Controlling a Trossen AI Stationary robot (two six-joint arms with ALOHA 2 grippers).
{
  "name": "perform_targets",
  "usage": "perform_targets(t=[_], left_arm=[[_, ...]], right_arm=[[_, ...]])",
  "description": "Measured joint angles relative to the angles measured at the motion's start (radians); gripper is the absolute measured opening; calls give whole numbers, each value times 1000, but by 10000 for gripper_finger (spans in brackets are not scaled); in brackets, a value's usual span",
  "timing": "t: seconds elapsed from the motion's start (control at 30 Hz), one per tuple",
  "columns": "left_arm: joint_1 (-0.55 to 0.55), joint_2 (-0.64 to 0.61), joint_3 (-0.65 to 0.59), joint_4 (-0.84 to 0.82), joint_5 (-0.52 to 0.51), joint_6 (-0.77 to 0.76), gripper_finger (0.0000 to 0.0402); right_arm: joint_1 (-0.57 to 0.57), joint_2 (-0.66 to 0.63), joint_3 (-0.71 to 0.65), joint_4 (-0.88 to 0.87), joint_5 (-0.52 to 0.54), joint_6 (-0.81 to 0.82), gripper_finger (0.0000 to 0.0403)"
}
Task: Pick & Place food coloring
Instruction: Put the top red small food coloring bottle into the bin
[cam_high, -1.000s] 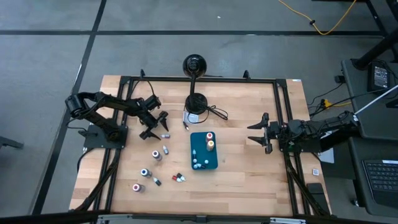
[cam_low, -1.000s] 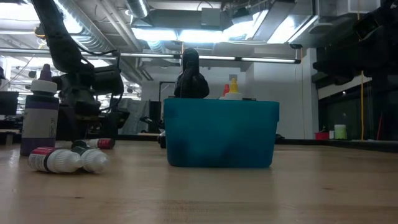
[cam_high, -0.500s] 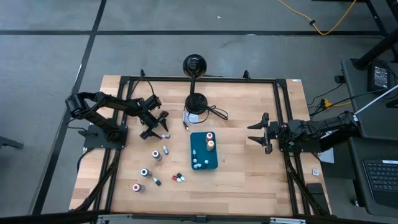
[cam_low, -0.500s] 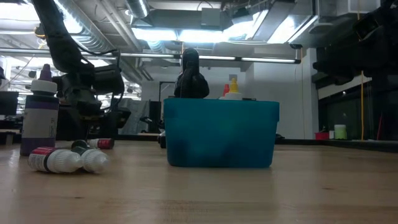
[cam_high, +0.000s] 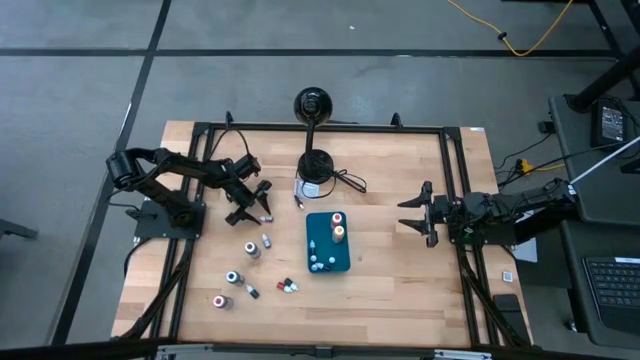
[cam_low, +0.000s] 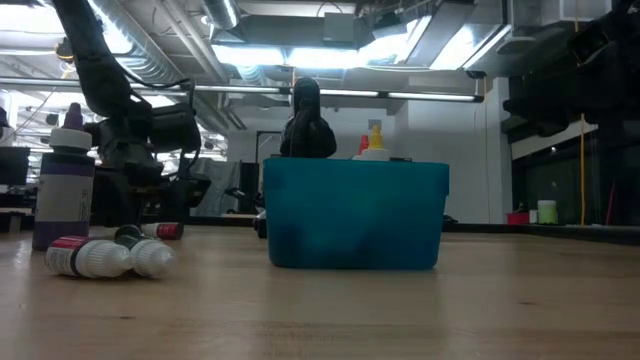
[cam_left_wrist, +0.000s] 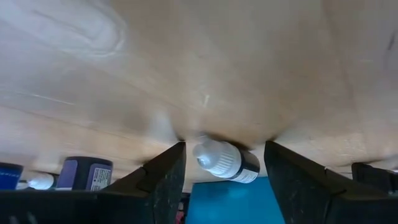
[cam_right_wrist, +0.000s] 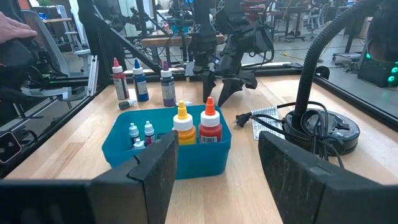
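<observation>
A small food coloring bottle, whitish with a dark band, lies on its side on the wooden table. My left gripper is open, slants down over the bottle, and has one finger on each side of it with a narrow gap showing at both. The teal tray stands mid-table and holds a red-capped bottle, an orange-capped one and some tiny ones. More food coloring bottles stand or lie loose at the near left. My right gripper waits open at the right edge.
A black stand with a round base and its cable sit just beyond the tray. Black frame rails run along the table's edges. Three taller bottles stand in a row past the tray in the right wrist view. Bare wood lies right of the tray.
My left gripper's fingers have drawn closer together around the lying bottle. The hand itself has stayed in place, and the bottle has not moved.
</observation>
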Motion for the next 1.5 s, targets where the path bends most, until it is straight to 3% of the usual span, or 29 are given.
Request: perform_targets(t=[1.13, 1.5], left_arm=[[0, 0, 0, -3, -8, 23, 110], [0, -2, 1, -3, -23, 215, 64]], right_arm=[[0, 0, 0, 0, 0, 0, 223], [0, 0, 0, 0, 0, 0, 223]])
